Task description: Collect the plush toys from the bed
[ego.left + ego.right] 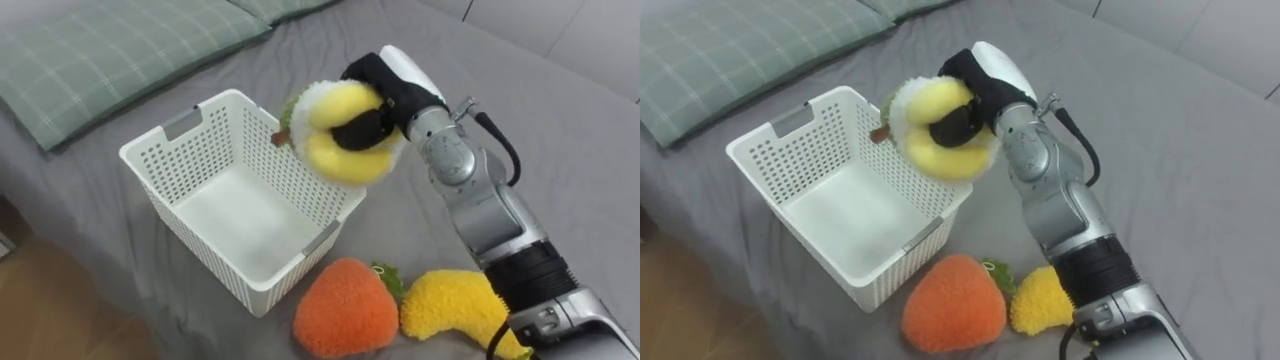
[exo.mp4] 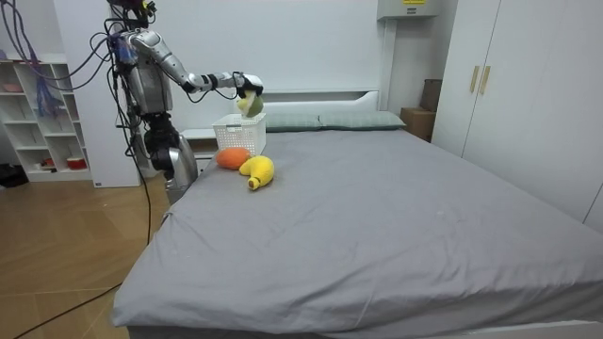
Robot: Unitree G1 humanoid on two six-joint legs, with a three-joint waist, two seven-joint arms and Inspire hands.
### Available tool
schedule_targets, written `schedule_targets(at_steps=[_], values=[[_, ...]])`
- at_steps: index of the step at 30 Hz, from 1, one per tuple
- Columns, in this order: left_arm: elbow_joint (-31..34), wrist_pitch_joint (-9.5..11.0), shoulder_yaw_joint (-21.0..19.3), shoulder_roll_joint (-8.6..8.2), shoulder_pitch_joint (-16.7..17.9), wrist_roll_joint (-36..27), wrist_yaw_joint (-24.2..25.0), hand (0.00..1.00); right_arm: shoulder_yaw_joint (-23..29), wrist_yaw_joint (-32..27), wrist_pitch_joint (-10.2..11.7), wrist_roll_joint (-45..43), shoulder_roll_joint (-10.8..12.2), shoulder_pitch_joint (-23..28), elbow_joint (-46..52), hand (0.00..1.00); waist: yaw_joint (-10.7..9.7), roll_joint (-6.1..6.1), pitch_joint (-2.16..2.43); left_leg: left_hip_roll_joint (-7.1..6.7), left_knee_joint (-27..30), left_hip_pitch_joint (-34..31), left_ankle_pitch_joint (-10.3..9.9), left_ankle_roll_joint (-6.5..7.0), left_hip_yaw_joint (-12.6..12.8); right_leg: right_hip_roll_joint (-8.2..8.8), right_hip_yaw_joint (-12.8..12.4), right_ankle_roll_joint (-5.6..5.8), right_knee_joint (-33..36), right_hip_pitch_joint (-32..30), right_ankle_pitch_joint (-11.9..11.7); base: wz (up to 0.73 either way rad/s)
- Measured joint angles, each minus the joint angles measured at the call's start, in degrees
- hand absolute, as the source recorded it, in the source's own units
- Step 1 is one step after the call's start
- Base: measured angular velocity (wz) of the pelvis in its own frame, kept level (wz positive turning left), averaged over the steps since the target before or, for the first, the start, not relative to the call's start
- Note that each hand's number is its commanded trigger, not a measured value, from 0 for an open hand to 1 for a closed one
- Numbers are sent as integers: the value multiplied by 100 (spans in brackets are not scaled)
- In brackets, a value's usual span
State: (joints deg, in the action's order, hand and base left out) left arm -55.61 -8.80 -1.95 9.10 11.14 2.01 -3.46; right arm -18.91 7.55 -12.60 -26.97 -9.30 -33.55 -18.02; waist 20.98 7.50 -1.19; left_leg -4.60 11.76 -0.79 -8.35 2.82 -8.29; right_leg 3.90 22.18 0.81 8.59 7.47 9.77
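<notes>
My right hand (image 1: pixel 385 92) is shut on a yellow and white plush toy (image 1: pixel 340 130), holding it in the air above the far right rim of the white basket (image 1: pixel 180 128). In the right eye view the same hand (image 1: pixel 975 85) grips the plush toy (image 1: pixel 935 125) over the basket (image 1: pixel 780 130). The basket looks empty inside. An orange plush strawberry (image 1: pixel 345 308) and a yellow plush banana (image 1: pixel 455 305) lie on the grey bed just in front of the basket. In the room view I stand at the bed's head corner with my right hand (image 2: pixel 241 83) stretched out over the basket (image 2: pixel 240 132).
A green checked pillow (image 1: pixel 100 55) lies beyond the basket at the head of the bed. The bed's edge and wooden floor (image 1: pixel 60 310) are at the lower left. The grey bedspread (image 2: pixel 396 217) stretches wide to the right; white shelves (image 2: pixel 38 113) stand behind me.
</notes>
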Motion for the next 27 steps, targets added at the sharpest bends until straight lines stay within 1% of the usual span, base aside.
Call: schedule_targets(at_steps=[3, 7, 9, 12, 14, 15, 16, 17, 19, 21, 27], values=[[-9, -31, 0, 16, -10, -17, -9, 0, -18, -44, 0, -15, 65, -30, 0, 100, -4, 35, -4, -6, 8, -6, 10, 5, -45, 8, 4, 1, 0, 16, 1, 8], [-4, -49, 2, 20, -14, -4, -9, 0, -19, -47, 0, -16, 96, -30, 0, 100, 14, 47, -6, -21, 50, -25, 15, 9, -128, 17, 31, 5, 0, 42, 3, 13], [-4, -98, 1, 21, -5, 26, -9, 0, -21, -47, -3, -14, 99, -30, 0, 100, 99, 60, -9, -23, 77, -47, 15, 9, -145, 14, 37, 7, -1, 41, 4, 3], [49, -199, 21, 22, 22, 188, 4, 0, -22, -47, -7, -18, 102, -30, 0, 100, 147, 65, -8, -36, 103, -75, 18, 4, -193, 14, 76, 10, 0, 40, 6, 8], [52, -256, 24, 23, 87, 268, 21, 0, -22, -47, -10, -19, 103, -30, 0, 71, 164, 65, -8, -47, 113, -89, 20, 1, -220, 16, 88, 21, -2, 40, 13, 10], [52, -296, 31, 23, 118, 268, 31, 0, -22, -47, -16, -23, 102, -30, 0, 33, 159, 66, -7, -88, 143, -117, 20, 0, -260, 16, 116, 29, -4, 40, 19, 16], [52, -315, 40, 23, 124, 268, 37, 0, -22, -47, -28, -26, 101, -30, 0, 8, 153, 68, -6, -96, 162, -144, 20, 0, -291, 16, 144, 31, -5, 38, 20, 19], [52, -342, 42, 20, 127, 272, 49, 0, -22, -47, -77, -26, 102, -30, -5, 0, 161, 74, -2, -104, 182, -156, 23, -4, -315, 16, 159, 33, -6, 30, 22, 14], [52, -345, 40, 20, 164, 273, 70, 0, -22, -47, -88, -26, 108, -30, -69, 0, 182, 59, -12, -106, 189, -159, 26, -6, -335, 16, 161, 33, -5, 36, 23, 8], [51, -393, 39, 20, 189, 275, 90, 0, -22, -47, -127, -27, 108, -30, -170, 0, 207, 61, -11, -113, 192, -172, 30, -7, -348, 16, 161, 35, -5, 40, 24, 4], [52, -471, 39, 20, 188, 276, 196, 0, -21, -47, -131, -32, 107, -30, -223, 0, 255, 52, -17, -127, 200, -187, 33, -10, -360, 19, 160, 52, -16, 37, 47, 0]])
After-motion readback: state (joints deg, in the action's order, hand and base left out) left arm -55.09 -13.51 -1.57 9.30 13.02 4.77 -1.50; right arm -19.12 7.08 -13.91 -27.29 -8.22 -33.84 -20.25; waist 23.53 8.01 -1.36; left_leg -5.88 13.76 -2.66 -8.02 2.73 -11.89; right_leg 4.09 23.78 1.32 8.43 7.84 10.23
